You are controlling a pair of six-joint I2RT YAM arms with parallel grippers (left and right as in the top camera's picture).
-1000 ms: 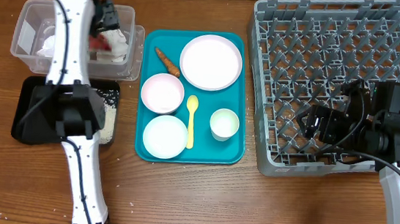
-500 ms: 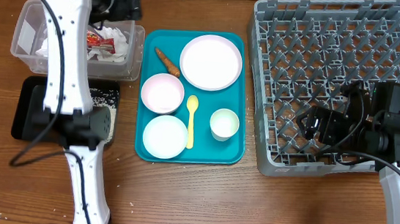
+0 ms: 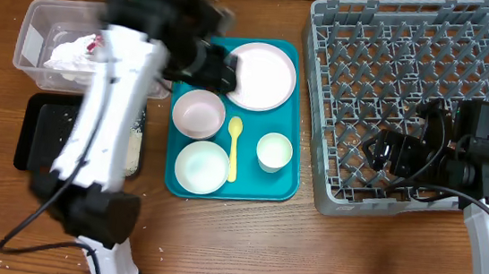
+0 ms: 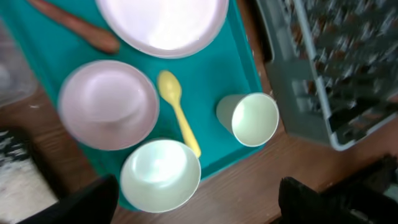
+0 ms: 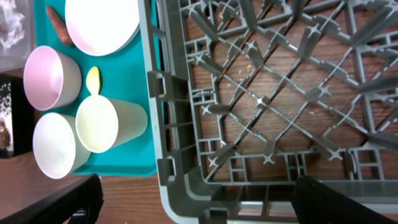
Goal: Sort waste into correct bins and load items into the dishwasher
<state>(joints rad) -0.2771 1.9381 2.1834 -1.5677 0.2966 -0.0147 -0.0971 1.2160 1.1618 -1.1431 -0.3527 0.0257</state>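
My left gripper [image 3: 214,62] is open and empty, above the teal tray [image 3: 293,115] by the round white plate [image 3: 259,75]. In the left wrist view its fingers [image 4: 199,208] frame the pink bowl [image 4: 109,102], the white bowl [image 4: 160,174], the yellow spoon [image 4: 177,109], the white cup [image 4: 249,118] and the orange stick [image 4: 78,25]. The clear tub [image 3: 33,40] holds white napkins [image 3: 71,53] and the red wrapper [image 3: 96,42]. The black tray [image 3: 38,135] holds rice [image 3: 133,144]. My right gripper [image 3: 382,152] is open and empty over the grey rack [image 3: 415,45].
The teal tray stands between the two bins on the left and the rack on the right. The right wrist view shows the rack's front left corner [image 5: 180,180] beside the cup [image 5: 102,124] and both bowls. Bare wooden table lies along the front.
My left arm has swung right from over the clear tub to over the teal tray. The red wrapper stays in the tub. The right arm has not moved.
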